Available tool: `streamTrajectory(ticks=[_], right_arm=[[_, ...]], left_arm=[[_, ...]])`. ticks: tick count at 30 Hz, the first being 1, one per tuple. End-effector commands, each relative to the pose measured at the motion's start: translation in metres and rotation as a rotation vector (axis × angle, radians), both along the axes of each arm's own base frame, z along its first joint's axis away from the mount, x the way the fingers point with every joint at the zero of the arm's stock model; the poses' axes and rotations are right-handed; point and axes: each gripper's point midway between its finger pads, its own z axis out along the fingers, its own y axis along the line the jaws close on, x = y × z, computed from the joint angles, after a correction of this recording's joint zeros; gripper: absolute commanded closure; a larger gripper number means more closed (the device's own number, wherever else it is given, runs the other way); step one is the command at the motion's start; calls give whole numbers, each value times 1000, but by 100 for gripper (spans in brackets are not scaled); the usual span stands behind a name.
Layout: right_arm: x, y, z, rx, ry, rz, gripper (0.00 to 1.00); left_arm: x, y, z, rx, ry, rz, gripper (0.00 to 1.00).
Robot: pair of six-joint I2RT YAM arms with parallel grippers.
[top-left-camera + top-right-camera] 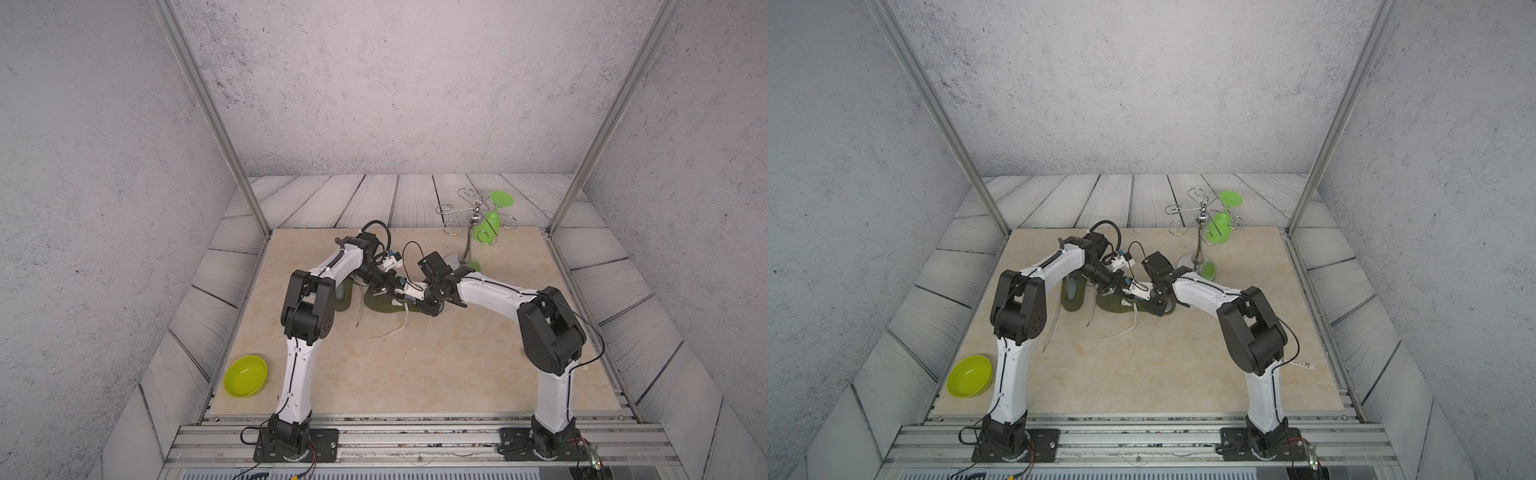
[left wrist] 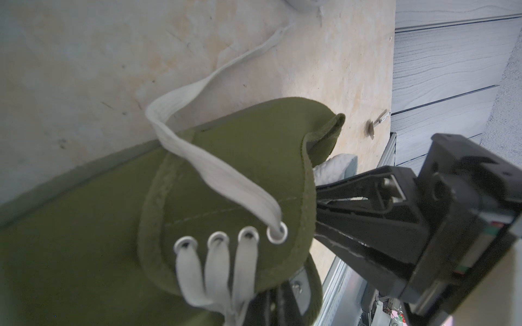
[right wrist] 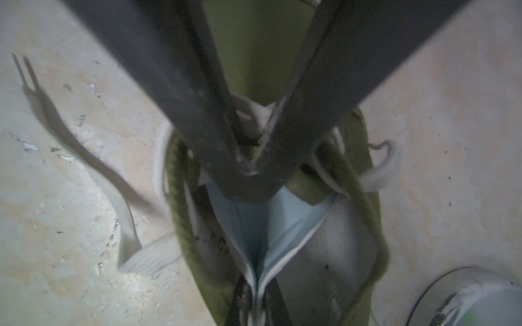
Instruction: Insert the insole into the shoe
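Folded insole (image 3: 285,223) between right jaws, inside shoe (image 3: 180,223)

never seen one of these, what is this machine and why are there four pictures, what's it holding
It is two robot arms mounted beside a table. Two pictures come from one double camera overhead; the two close-ups come from a camera on each wrist. On the table are a spare green shoe, a green bowl and a wire rack with a green glass hanging. The jaws of the right arm pinch a folded blue insole partly inside the middle shoe; those of the left arm are closed on that shoe's upper.
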Motion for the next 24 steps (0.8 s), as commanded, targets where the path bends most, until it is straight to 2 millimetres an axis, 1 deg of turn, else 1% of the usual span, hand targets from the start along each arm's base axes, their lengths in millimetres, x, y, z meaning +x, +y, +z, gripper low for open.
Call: streamTrajectory(ticks=[1, 4, 7, 9, 11, 14, 15, 17, 20, 22, 24], right_arm=[[6, 6, 21, 18, -45, 17, 91], [-9, 4, 32, 63, 0, 26, 92], [-24, 6, 33, 88, 80, 44, 92], [-25, 8, 31, 98, 87, 44, 93], [-20, 8, 27, 87, 59, 53, 93], [-4, 3, 24, 19, 13, 57, 94], [1, 1, 25, 4, -3, 59, 95], [11, 2, 31, 29, -27, 60, 95], [20, 10, 31, 55, -84, 101, 95], [24, 20, 33, 93, -86, 117, 95], [26, 28, 31, 120, -77, 127, 95]], left_arm=[[-8, -3, 16, -67, 27, -25, 100], [-7, -4, 25, -93, 8, -23, 100], [-11, -4, 32, -109, 11, -38, 100], [-15, -2, 32, -97, 20, -53, 100], [-15, 0, 28, -81, 23, -57, 100], [-16, 1, 23, -71, 37, -65, 100], [-16, 1, 23, -70, 38, -68, 100], [-14, 0, 23, -71, 35, -70, 100], [-11, -1, 24, -78, 33, -76, 100], [-10, -2, 22, -78, 36, -78, 100], [-9, -2, 20, -79, 43, -79, 100]])
